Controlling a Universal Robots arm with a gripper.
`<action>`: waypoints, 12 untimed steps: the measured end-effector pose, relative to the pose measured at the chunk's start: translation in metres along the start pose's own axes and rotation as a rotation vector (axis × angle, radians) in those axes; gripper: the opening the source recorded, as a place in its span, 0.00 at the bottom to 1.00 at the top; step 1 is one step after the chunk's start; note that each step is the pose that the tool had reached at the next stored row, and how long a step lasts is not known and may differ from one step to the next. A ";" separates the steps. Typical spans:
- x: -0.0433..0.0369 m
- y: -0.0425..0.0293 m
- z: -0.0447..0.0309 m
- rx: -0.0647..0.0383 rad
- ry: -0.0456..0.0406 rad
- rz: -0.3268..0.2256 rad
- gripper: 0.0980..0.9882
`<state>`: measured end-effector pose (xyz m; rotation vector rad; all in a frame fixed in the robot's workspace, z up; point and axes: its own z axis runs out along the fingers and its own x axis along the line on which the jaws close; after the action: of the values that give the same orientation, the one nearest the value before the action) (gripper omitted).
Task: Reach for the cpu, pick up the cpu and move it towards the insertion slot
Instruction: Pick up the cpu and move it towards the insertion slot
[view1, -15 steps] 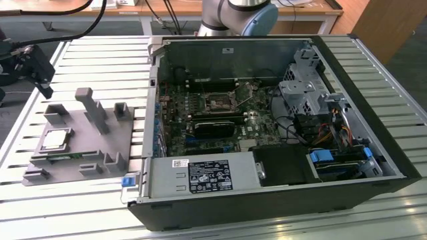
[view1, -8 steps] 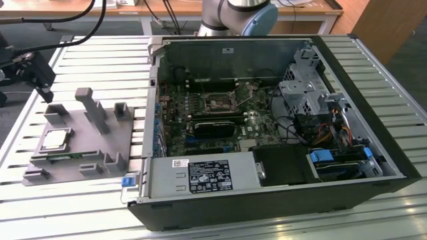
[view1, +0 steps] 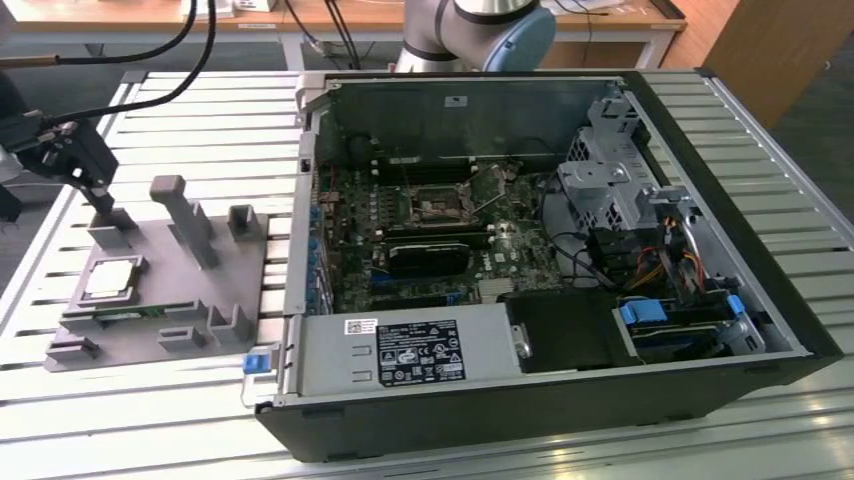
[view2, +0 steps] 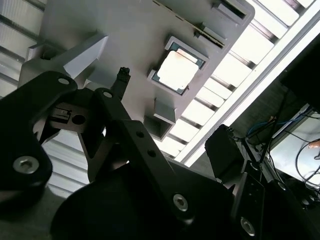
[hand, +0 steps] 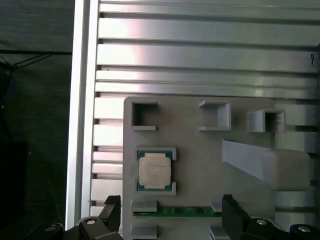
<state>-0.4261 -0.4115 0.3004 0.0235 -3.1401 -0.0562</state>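
Slatted metal tabletop (hand: 200, 55) carries a grey tray (hand: 200, 150); the gripper (hand: 171, 204) hangs spread wide, empty, above the silver-topped cpu (hand: 155, 170).

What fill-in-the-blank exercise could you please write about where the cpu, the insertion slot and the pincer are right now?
1. The cpu rests on a holder whose colour is ___.
2. The insertion slot sits ___ the open computer case.
3. The open pincer, above the holder, holds ___.

Missing words: grey; inside; nothing.
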 end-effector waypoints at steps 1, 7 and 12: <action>0.0000 -0.0001 0.0015 0.000 0.0000 0.000 0.88; 0.0000 -0.0003 0.0078 0.000 0.0000 0.000 0.88; 0.0000 -0.0004 0.0116 0.000 0.0000 0.000 0.88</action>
<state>-0.4261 -0.4115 0.2888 0.0235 -3.1402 -0.0562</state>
